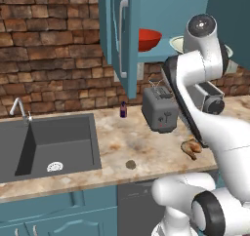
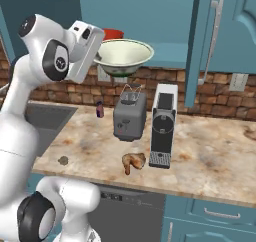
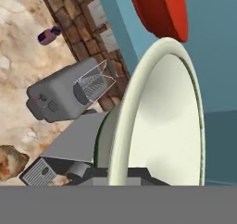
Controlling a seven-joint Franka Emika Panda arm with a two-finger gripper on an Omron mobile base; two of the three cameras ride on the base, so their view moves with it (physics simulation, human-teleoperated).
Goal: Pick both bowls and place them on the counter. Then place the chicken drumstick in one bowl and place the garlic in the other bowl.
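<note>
Right base view: white two-finger gripper (image 2: 98, 56) is raised to cabinet-shelf height, jaws clamped on the near rim of the pale cream-green round bowl with darker rim (image 2: 124, 56); bowl sits roughly level, up off the beige-tan marbled stone counter (image 2: 215, 161). Glossy red round bowl (image 2: 114, 34) is just behind the gripper, on the open teal cabinet shelf (image 1: 154, 54). Below the gripper on the counter: grey two-slot toaster (image 2: 129, 117), with a black-and-white coffee machine (image 2: 162, 126) beside it. Golden-brown lumpy chicken drumstick (image 2: 133, 161) lies farther below, near the counter's front edge, in front of the toaster and touching or nearly touching the coffee machine's base. Small greyish-tan round garlic bulb (image 2: 63, 160) is well apart, low and toward the dark grey sink (image 1: 49, 142). Small dark purple bottle (image 2: 99, 109) stands by the brick wall. Hand view: cream bowl rim (image 3: 157, 121) runs straight up from between the fingertips, red bowl beyond it.
</note>
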